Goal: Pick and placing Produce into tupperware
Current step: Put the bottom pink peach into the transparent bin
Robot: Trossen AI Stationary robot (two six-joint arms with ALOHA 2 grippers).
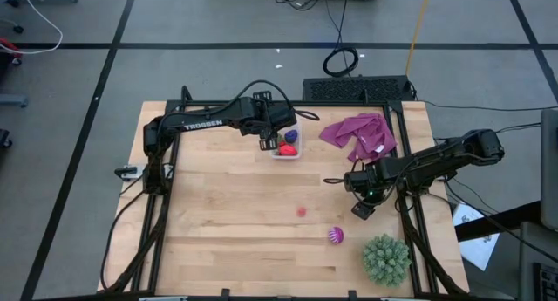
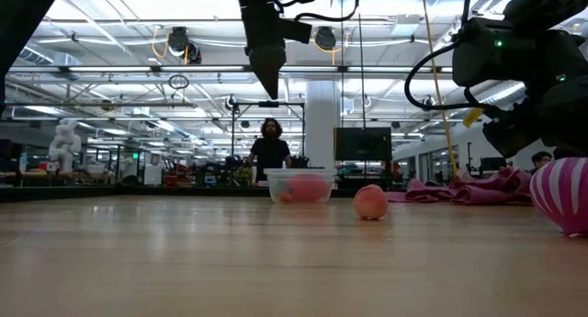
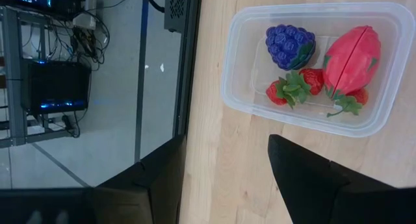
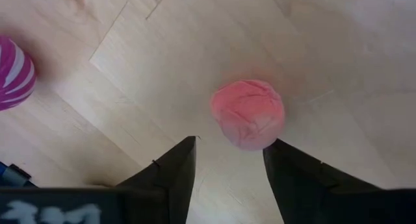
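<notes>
Right gripper (image 1: 361, 210) hangs over the open middle of the wooden table (image 1: 218, 240), seen from above, its fingers spread and holding nothing; the pink fruit (image 1: 301, 211) lies well apart from it toward the table's centre, and the striped magenta ball (image 1: 336, 236) sits near a large green spiky ball (image 1: 386, 259). We see the left gripper (image 1: 265, 144) poised just beside the tupperware (image 1: 287, 151) at the far edge, a purple cloth (image 1: 359, 135) lying off to its right.

From table height, we find the tupperware (image 2: 300, 186) standing far back with reddish pieces inside, the pink fruit (image 2: 370, 202) loose on the boards in front of it and the striped ball (image 2: 562, 196) close to the lens. A person stands in the room beyond.

Left wrist camera shows the container (image 3: 242, 106) holding a blue-purple berry (image 3: 290, 45), a large red fruit (image 3: 352, 58) and small strawberries (image 3: 290, 89); the left fingers (image 3: 305, 178) are parted and empty.

Right wrist camera puts the pink fruit (image 4: 247, 113) just ahead of the gap between the spread right fingers (image 4: 294, 178), with the striped ball (image 4: 14, 71) off to one side.

We judge the pink fruit is the next pick: the right arm needs to descend, straddle it and close.
</notes>
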